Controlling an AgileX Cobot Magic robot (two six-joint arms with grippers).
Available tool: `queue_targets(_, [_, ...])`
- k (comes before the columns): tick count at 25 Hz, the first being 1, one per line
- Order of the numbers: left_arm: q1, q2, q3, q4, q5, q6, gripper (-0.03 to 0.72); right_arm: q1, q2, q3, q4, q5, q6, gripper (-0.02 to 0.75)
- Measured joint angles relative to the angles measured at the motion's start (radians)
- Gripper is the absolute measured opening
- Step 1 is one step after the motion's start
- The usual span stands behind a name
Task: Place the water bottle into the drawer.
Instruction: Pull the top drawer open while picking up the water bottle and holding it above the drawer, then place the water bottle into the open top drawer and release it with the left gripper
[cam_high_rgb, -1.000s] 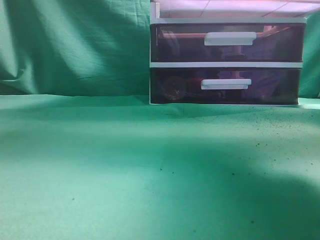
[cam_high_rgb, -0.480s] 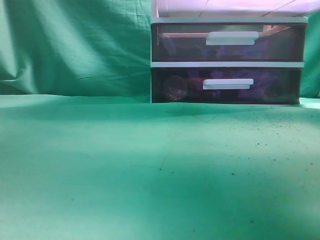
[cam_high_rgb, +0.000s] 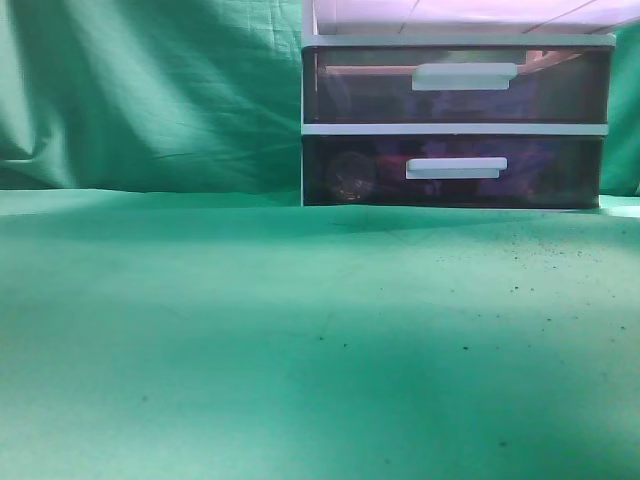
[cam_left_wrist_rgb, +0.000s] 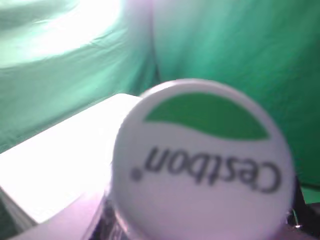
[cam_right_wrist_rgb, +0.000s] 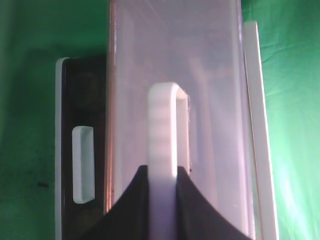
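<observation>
Right wrist view: right gripper (cam_right_wrist_rgb: 164, 192), dark fingers closed on the white handle (cam_right_wrist_rgb: 165, 130) of the top drawer (cam_right_wrist_rgb: 175, 60), which stands pulled out. Left gripper: not seen, state unknown. Water bottle (cam_left_wrist_rgb: 200, 160): white-and-green cap fills the left wrist view, near the cabinet top (cam_left_wrist_rgb: 65, 155). Judged light, stiff, smooth-walled; hold around the body. Bench (cam_high_rgb: 300, 340): green cloth.

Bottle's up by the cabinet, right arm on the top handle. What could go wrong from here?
1. The right gripper is closed on the top drawer's handle; a slip could let the drawer shift during the drop.
2. The bottle cap fills the left wrist view, hiding the gripper and the drawer opening, so alignment cannot be checked.
3. The exterior view shows only the pale underside of the pulled-out drawer; no clearance check there.
</observation>
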Motion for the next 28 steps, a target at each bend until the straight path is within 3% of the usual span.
queue_targets(5, [-0.095, 0.173, -0.147, 0.09, -0.002, -0.012, 0.29, 0.0, 0.0, 0.0, 0.0, 0.0, 0.001, 0.1])
queue_targets(14, [-0.108, 0.427, -0.178, 0.217, -0.045, -0.112, 0.29, 0.0, 0.0, 0.0, 0.0, 0.001, 0.037, 0.1])
queue_targets(20, [-0.11, 0.452, -0.187, 0.376, -0.054, -0.347, 0.29, 0.001, 0.0, 0.006, -0.008, 0.014, 0.041, 0.1])
queue_targets(23, [-0.11, 0.452, -0.187, 0.407, -0.058, -0.395, 0.445, 0.001, 0.0, 0.007, -0.012, 0.02, 0.048, 0.1])
queue_targets(25, [-0.112, 0.452, -0.187, 0.404, -0.055, -0.403, 0.591, 0.001, 0.0, 0.007, -0.012, 0.02, 0.057, 0.1])
queue_targets(27, [-0.121, 0.452, -0.187, 0.386, -0.06, -0.408, 0.655, 0.001, 0.0, 0.007, -0.01, 0.02, 0.059, 0.1])
queue_targets(28, [-0.129, 0.45, -0.191, 0.382, -0.064, -0.41, 0.643, 0.001, 0.0, 0.007, -0.01, 0.02, 0.061, 0.1])
